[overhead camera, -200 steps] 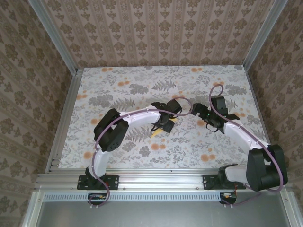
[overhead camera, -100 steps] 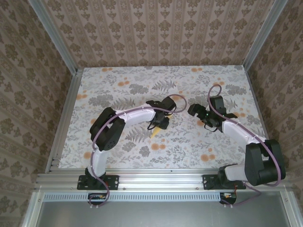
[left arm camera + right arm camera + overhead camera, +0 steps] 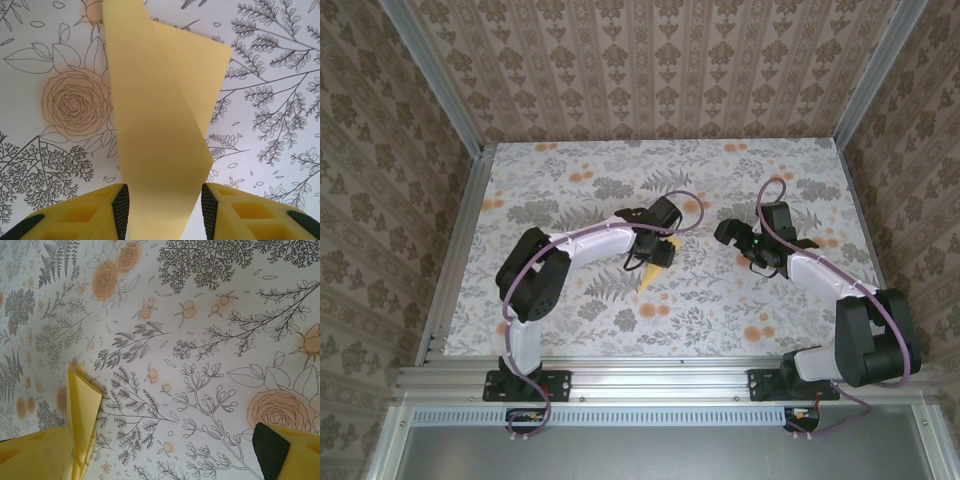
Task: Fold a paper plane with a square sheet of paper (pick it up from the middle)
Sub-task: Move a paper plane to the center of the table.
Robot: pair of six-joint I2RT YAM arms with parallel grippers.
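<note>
from where i stand the left hand (image 3: 655, 248) is out over the middle of the flower-printed bench (image 3: 570, 180), right on top of the yellow paper (image 3: 650, 275). the arm covers much of the paper's upper part, so from above a pointed end pokes out toward the near edge and a bit of the other end shows past the gripper. in the left wrist view the paper is a long folded strip with a second flap behind its right side. its top runs out of the picture and its lower end slips away between the two fingers (image 3: 120, 207). those fingers stand partly apart, one at each long edge of the strip, but i cannot tell whether they squeeze it or merely flank it. the right hand (image 3: 738, 238) hangs well off to the right, fingers spread wide with nothing between them. in its own view the paper's layered edge sits beside one finger, its lower part cut off.
</note>
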